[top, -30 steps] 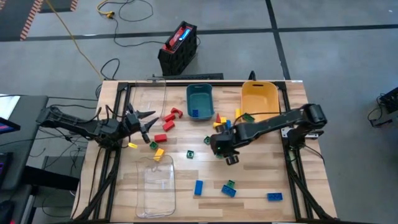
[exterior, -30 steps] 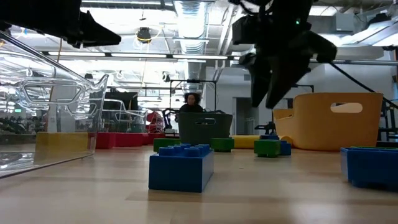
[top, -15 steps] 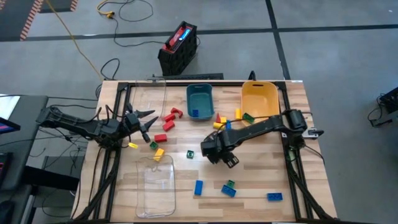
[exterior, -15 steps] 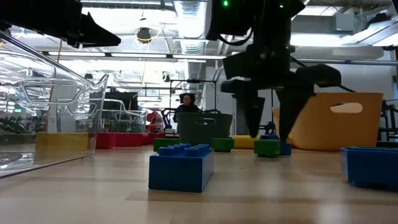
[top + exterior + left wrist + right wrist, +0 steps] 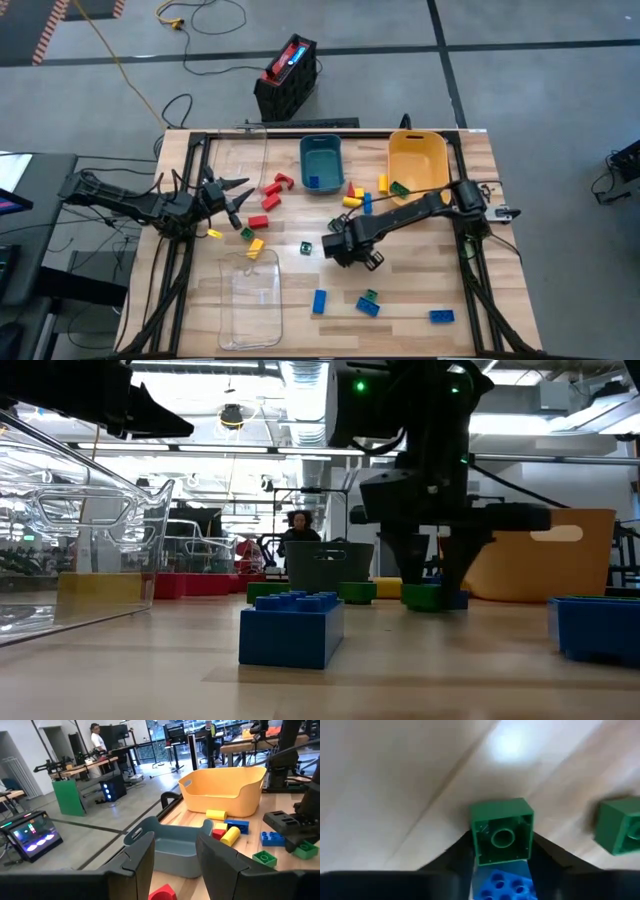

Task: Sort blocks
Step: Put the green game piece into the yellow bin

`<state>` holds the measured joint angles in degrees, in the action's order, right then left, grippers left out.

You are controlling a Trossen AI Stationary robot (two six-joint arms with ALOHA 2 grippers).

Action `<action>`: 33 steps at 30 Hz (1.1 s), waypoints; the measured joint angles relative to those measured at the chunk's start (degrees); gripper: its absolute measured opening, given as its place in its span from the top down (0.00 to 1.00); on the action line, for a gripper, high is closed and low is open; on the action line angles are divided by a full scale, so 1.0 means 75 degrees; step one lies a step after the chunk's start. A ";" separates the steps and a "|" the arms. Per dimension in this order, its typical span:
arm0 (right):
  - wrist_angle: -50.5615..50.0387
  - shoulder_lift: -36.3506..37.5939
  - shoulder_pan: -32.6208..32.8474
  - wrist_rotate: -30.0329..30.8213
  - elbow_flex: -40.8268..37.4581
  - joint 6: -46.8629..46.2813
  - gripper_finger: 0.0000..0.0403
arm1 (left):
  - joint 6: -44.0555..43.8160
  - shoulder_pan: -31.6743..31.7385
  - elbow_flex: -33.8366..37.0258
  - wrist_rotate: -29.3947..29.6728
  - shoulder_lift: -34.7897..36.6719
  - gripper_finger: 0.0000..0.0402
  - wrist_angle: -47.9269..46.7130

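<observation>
High view, left side: left gripper [image 5: 238, 194] hangs over the table's left edge beside a few red blocks [image 5: 268, 194], fingers spread apart and empty; this arm waits.
Clear tray: one clear tray [image 5: 250, 300] lies on the near left of the table, with no block visible in it.
Middle of the table: right gripper [image 5: 348, 252] is low over the wood, just right of a lone small green block [image 5: 306, 248].
Right wrist view: a green block [image 5: 502, 831] sits between the dark fingers [image 5: 451, 857] with a blue block [image 5: 504, 883] directly behind it; the fingers flank the green one, but I cannot tell whether they are pressing on it.
Bins: teal bin [image 5: 322, 162] and yellow bin [image 5: 417, 160] stand at the far edge; a blue block lies in the teal one.
Loose blocks: yellow, red and blue pieces near the bins, more blue and green along the near edge.
Step in hand: probably picking the green block.
Next move: likely needs a firm grip confirmed, then a lift and travel to the matching container.
</observation>
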<state>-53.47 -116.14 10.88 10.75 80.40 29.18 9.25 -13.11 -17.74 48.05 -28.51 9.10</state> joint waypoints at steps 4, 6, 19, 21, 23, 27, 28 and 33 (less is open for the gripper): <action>0.0116 0.0013 -0.0306 -0.0027 0.0003 -0.0075 0.76 | -0.0008 -0.0046 0.0000 -0.0002 0.0008 0.65 -0.0047; 0.0318 0.0013 -0.0500 -0.0041 0.0003 -0.0350 0.76 | 0.0137 -0.0046 0.0000 -0.0001 0.0008 0.65 -0.0047; 0.0683 0.0404 -0.0920 0.0375 -0.0620 -0.1548 0.76 | 0.1559 -0.0046 0.0000 -0.0003 0.0003 0.65 0.1311; 0.1095 0.0717 -0.1004 0.0373 -0.0949 -0.1413 0.76 | 0.1606 -0.0046 0.0000 -0.0005 0.0003 0.65 0.1345; 0.1301 0.1079 -0.1088 0.0373 -0.1174 -0.1312 0.76 | 0.1624 -0.0043 0.0000 -0.0006 0.0000 0.65 0.1344; 0.1507 0.1869 -0.1257 0.0373 -0.1408 -0.1340 0.76 | 0.1697 -0.0028 0.0000 -0.0028 -0.0093 0.65 0.1339; 0.1488 0.2074 -0.1317 0.0378 -0.1436 -0.1395 0.76 | 0.1748 -0.0021 0.0000 -0.0056 -0.0142 0.65 0.1360; 0.1401 0.3267 -0.1656 0.1133 -0.1515 -0.1774 0.76 | 0.1990 0.0137 0.0000 -0.0541 -0.0480 0.65 0.1952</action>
<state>-42.96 -91.64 -1.54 19.24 69.04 15.88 24.18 -12.07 -17.74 44.00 -32.11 23.74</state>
